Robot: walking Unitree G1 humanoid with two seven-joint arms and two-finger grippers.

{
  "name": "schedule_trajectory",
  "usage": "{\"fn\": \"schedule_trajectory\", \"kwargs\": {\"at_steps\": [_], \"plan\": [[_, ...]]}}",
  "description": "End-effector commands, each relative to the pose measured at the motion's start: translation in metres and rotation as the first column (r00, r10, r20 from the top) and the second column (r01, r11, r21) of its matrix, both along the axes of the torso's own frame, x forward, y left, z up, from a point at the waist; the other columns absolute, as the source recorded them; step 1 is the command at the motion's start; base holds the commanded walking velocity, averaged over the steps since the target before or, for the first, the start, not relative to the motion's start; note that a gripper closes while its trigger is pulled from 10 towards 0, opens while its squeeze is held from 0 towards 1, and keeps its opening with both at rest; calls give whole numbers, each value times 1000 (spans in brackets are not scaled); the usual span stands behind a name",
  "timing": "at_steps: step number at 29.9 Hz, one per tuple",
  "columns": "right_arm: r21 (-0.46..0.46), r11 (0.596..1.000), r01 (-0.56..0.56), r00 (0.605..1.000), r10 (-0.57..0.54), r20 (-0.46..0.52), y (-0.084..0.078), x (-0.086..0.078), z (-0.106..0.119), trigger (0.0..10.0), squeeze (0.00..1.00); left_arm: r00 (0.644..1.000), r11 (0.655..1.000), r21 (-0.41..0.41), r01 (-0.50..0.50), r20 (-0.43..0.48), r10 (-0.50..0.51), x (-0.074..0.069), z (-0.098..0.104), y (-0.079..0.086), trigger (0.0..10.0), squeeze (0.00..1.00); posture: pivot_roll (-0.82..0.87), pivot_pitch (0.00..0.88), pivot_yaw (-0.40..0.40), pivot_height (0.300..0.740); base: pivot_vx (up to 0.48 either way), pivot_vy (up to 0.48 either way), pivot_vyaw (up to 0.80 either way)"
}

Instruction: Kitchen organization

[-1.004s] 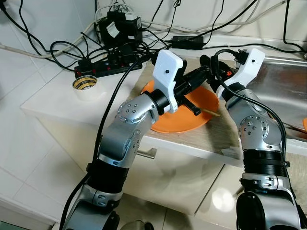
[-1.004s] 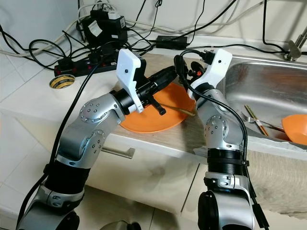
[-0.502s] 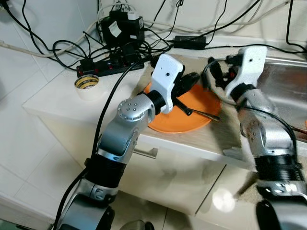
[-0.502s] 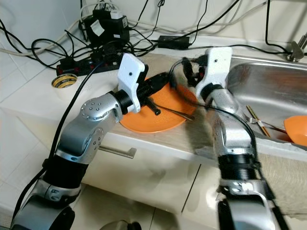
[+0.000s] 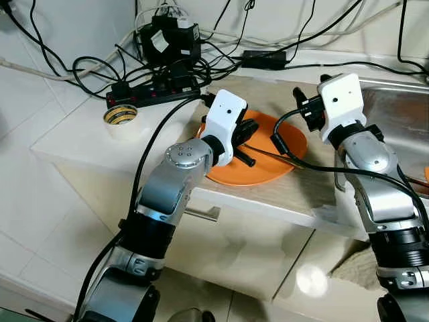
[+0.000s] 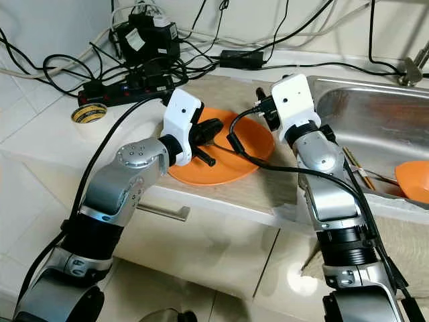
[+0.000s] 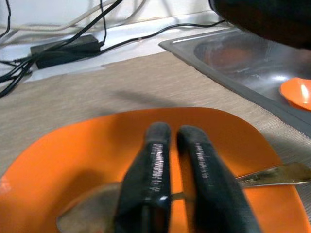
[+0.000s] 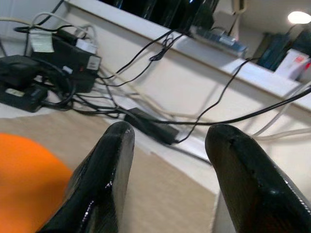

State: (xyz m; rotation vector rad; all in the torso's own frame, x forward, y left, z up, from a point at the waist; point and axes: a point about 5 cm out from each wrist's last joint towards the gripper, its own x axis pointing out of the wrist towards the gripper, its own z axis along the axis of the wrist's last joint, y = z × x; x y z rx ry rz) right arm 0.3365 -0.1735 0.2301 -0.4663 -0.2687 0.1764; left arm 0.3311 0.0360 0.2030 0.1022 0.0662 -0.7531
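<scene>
The left gripper (image 7: 170,141) is down over the flat orange plastic plate (image 5: 281,164) on the beige stone-look counter strip (image 5: 295,194), its two black fingers (image 7: 150,170) drawn almost together with only a thin slit between them; under those fingers lies a long metal spoon (image 7: 85,218), its dull bowl to one side of them and its handle running out past the other side toward the plate's rim; the thin neck of the spoon crosses right below the fingertips, though whether they truly pinch it I cannot tell; the right gripper (image 8: 170,145) is raised above the far edge of the plate with its fingers (image 8: 109,160) spread wide and nothing between them, pointing toward the white back wall and the cables along it; beyond the left gripper, on the white counter, sit a black power strip (image 5: 151,90) with a tangle of black cables and, nearer the counter's corner, a roll of tape with a yellow and black core (image 5: 120,117); past the right gripper, on its outer side, lies the stainless steel sink (image 6: 375,127), holding a small orange bowl (image 6: 412,181) and some slim utensils (image 6: 358,171) beside it; below the plate is the pale cabinet front with a metal handle (image 5: 201,215).
</scene>
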Motion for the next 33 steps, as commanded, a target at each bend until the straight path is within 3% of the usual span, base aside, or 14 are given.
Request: {"fn": "schedule_trajectory", "kwargs": {"at_steps": [1, 15, 25, 26, 28, 29, 30, 31, 33], "plan": [[-6, 1000, 22, 998, -22, 65, -3, 1, 14, 10000, 0, 1000, 1000, 17, 13, 11, -13, 0, 2, -1, 10000, 1000, -44, 0, 86, 740, 0, 0, 0], [17, 998, 61, 996, -62, 69, -10, 2, 11, 10000, 0, 999, 997, 63, 48, -8, -47, -2, -6, -2, 10000, 1000, -51, 0, 85, 740, 0, 0, 0], [27, 996, 88, 994, -89, 56, -14, 1, 5, 10000, 0, 987, 979, 118, 164, -21, -162, -8, -13, -4, 10000, 1000, -54, 0, 91, 740, 0, 0, 0], [27, 996, 88, 995, -89, 55, -14, 1, 5, 10000, 0, 986, 982, 107, 159, -62, -153, -8, -15, -3, 10000, 1000, -53, 0, 91, 740, 0, 0, 0], [27, 996, 86, 995, -87, 52, -12, 1, 4, 10000, 0, 965, 990, 101, 96, -252, -68, -5, -24, 2, 10000, 1000, -50, 0, 93, 740, 0, 0, 0], [27, 996, 86, 995, -87, 52, -12, 1, 4, 10000, 0, 965, 990, 101, 96, -252, -68, -5, -24, 2, 10000, 1000, -50, 0, 93, 740, 0, 0, 0], [29, 996, 84, 995, -85, 51, -11, 1, 4, 10000, 0, 948, 996, 84, 43, -317, -14, -2, -27, 4, 10000, 1000, -49, 0, 95, 740, 0, 0, 0], [29, 996, 80, 995, -82, 50, -10, 2, 3, 10000, 0, 925, 998, 53, -28, -376, 46, 2, -29, 6, 10000, 0, -49, 0, 97, 740, 0, 0, 0], [30, 997, 78, 996, -80, 49, -9, 2, 3, 10000, 0, 904, 997, 35, -74, -419, 82, 4, -31, 8, 10000, 0, -49, 0, 97, 740, 0, 0, 0]]}}
